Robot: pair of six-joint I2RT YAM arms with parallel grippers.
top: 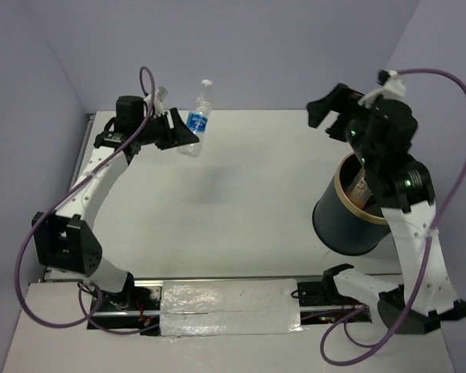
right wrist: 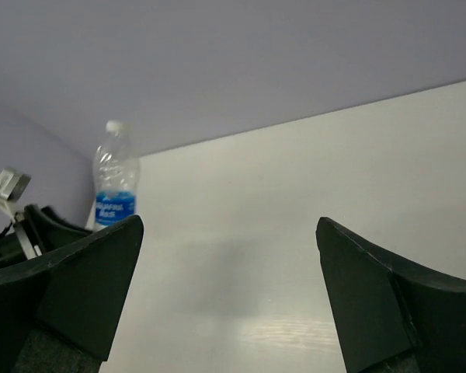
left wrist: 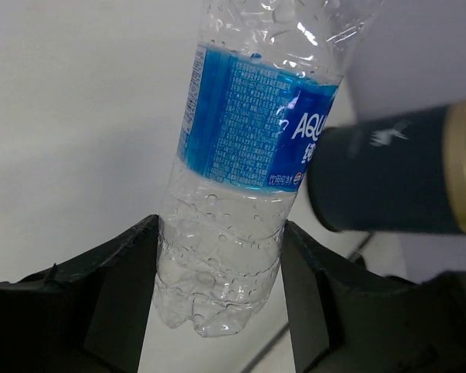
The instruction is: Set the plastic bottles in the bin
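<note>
Black fingers (left wrist: 116,295) of the left gripper (left wrist: 221,256) fill the bottom of the left wrist view, pressed narrow against both sides of the clear blue-labelled bottle's (left wrist: 248,124) lower body, just above its ridged base. That base pokes out free below the fingers, and the blue label sits above them. From the top camera, this bottle is at the far left corner of the white table (top: 248,210). It leans slightly, its white cap pointing at the far wall. Its base hangs clear of the surface.

Well apart from it, near the right edge of the table, stands the bin (top: 346,225), a dark tapered bucket with a tan-gold rim. The right arm reaches over its mouth and hides much of the inside. A bit of something tan and reddish shows within the rim, too covered to identify. In the left wrist view the bin also appears behind the bottle's right side.

The right gripper (right wrist: 230,225) hangs above the table, beyond the bin toward the far edge. Its jaws are spread wide with nothing between them, only bare table and the lilac wall behind. Its camera looks across the surface to the held bottle at the far left.

Along the near edge, a strip of silver tape (top: 229,307) lies between the two arm bases, and purple cables (top: 19,287) loop beside each arm.
</note>
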